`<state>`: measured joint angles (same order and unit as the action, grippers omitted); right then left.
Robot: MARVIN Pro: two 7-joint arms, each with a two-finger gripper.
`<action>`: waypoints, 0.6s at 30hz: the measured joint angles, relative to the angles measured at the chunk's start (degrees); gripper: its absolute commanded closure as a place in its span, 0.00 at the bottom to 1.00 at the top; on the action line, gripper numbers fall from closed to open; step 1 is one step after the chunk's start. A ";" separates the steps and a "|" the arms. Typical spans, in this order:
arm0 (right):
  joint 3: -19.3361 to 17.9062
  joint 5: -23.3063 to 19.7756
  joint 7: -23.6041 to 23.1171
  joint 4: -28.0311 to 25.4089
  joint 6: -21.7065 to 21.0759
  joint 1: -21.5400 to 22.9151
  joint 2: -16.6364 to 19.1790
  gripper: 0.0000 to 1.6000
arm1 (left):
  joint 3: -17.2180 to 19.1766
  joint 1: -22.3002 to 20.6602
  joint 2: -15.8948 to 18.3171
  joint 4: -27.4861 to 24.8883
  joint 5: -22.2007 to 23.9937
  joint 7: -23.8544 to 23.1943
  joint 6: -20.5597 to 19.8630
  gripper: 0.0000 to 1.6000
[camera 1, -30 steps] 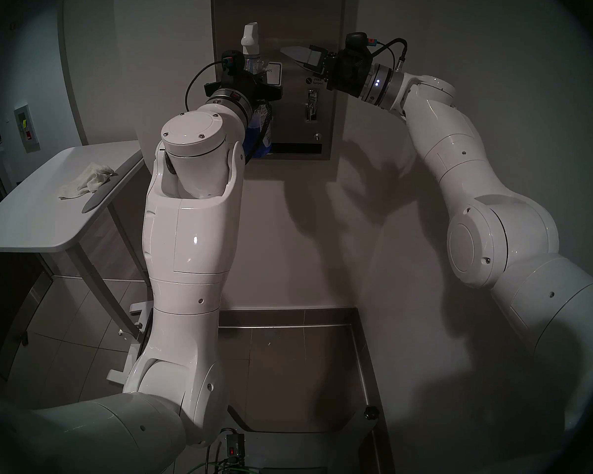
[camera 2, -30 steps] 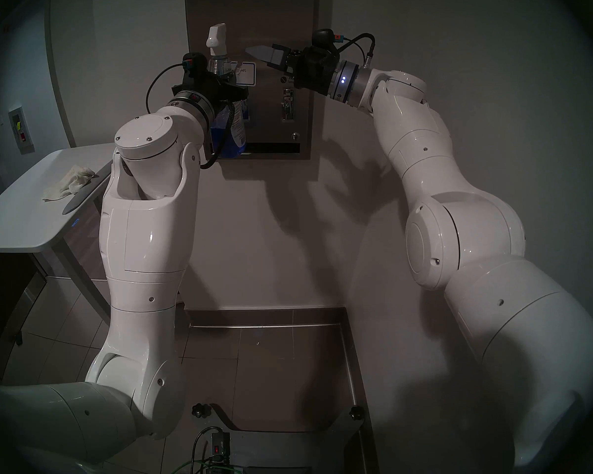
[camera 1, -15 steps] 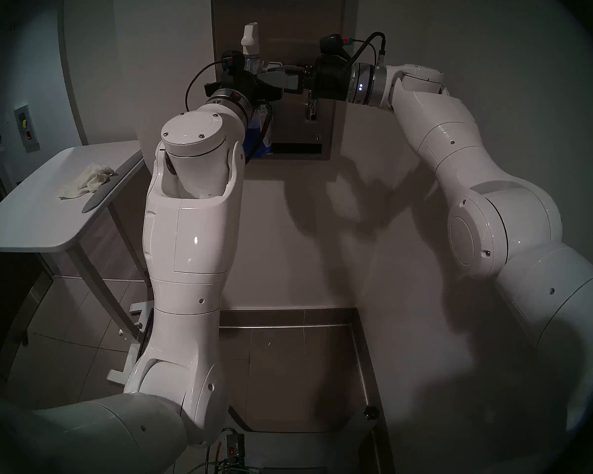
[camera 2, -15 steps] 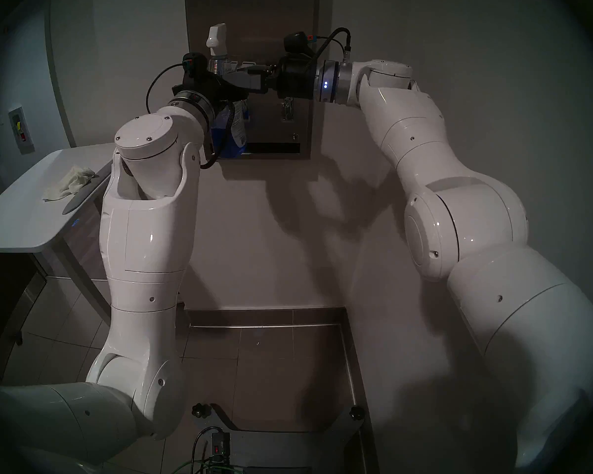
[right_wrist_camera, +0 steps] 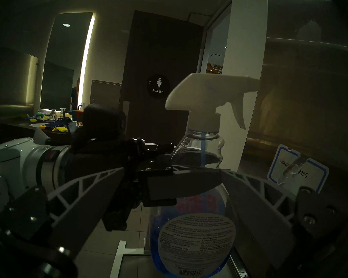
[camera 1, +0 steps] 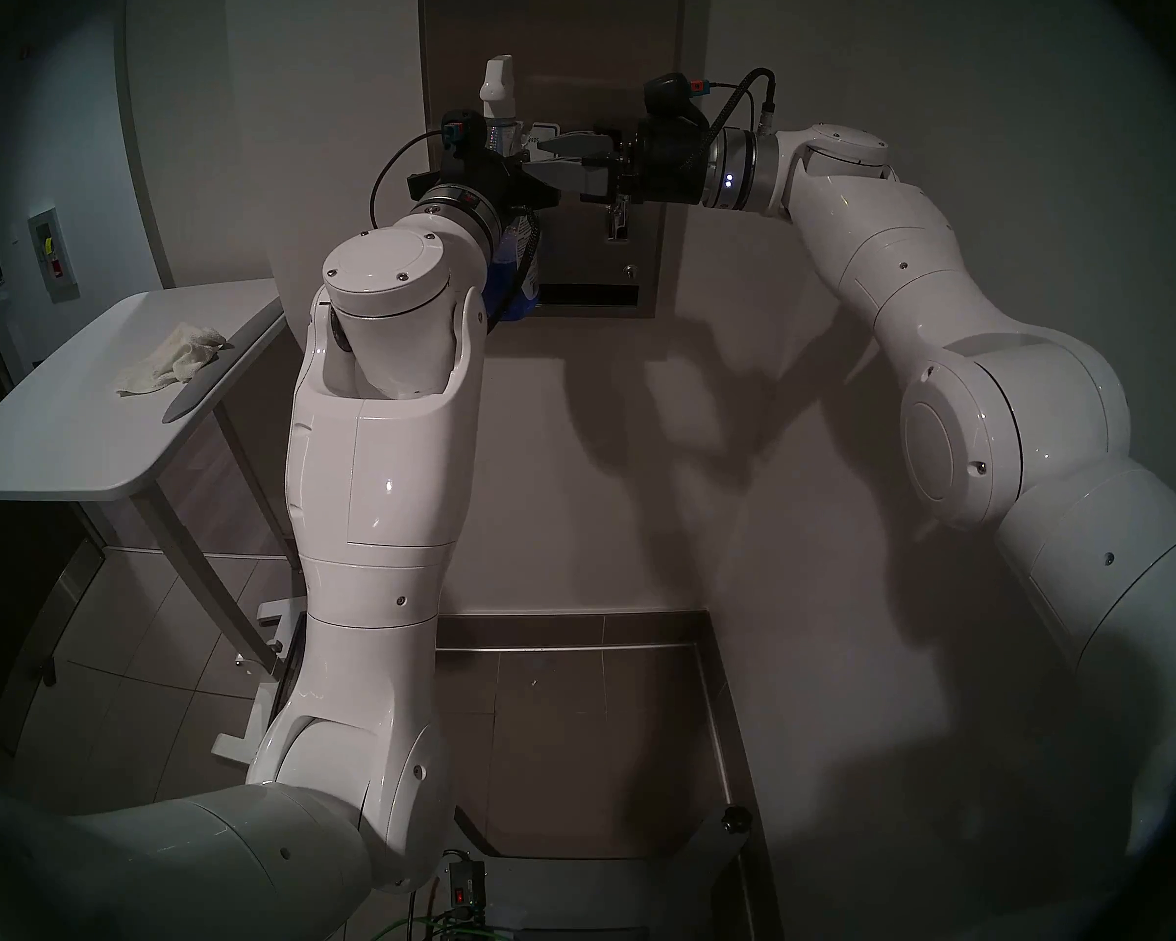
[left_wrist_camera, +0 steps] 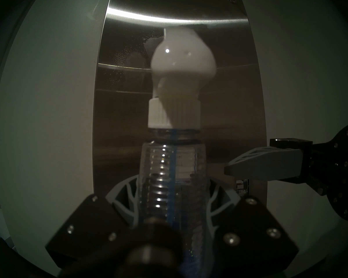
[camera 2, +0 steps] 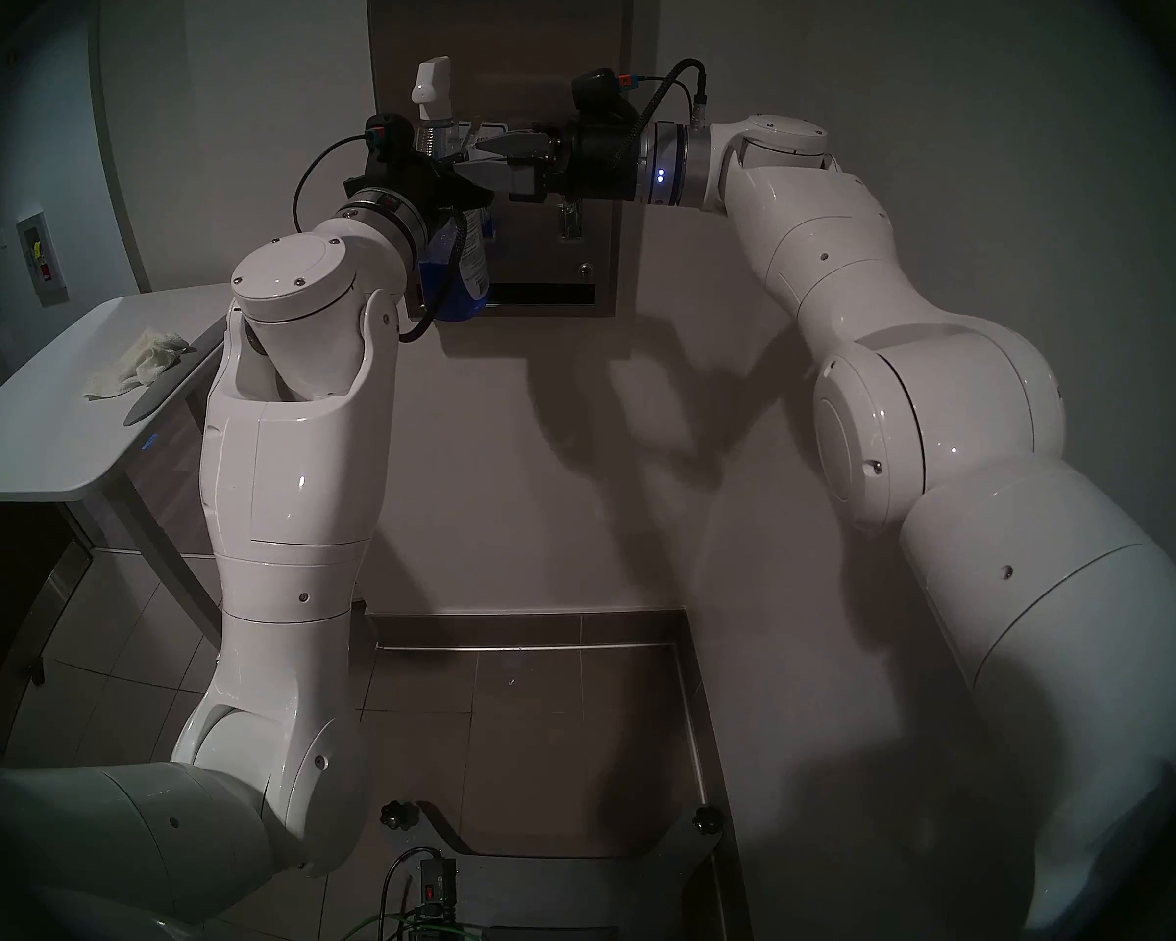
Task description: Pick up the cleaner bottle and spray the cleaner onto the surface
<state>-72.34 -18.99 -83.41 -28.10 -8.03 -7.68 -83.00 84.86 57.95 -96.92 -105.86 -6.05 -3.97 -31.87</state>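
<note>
Since a second ago, the right gripper (camera 1: 538,160) has been swung in from beside the surface (camera 1: 592,254) to the cleaner bottle (right_wrist_camera: 193,221), its fingers spread on either side. The bottle is held upright before the surface, clamped at its ribbed neck by the left gripper (left_wrist_camera: 172,199); both forearms are raised toward the bottle.

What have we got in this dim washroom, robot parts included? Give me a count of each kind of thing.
Robot arms: 2, left arm, right arm
Claws: 2, left claw, right claw
Spray bottle: 1
Steel wall dispenser: 1
Cloth: 1
Table: 1
Total: 8
</note>
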 measured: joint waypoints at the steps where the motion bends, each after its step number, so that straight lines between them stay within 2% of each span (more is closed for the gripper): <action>1: -0.12 -0.04 -0.19 0.72 0.29 0.31 -0.16 0.00 | 0.00 0.00 -0.03 -0.02 0.00 -0.02 0.00 1.00; 18: -2.39 -0.79 0.07 5.58 1.65 5.44 -2.42 0.00 | 0.07 -0.05 -0.32 -0.28 -0.06 -0.24 -0.01 1.00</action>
<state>-74.73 -19.78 -83.35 -22.52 -6.38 -2.24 -85.42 84.94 57.90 -97.24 -106.15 -6.10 -4.21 -31.88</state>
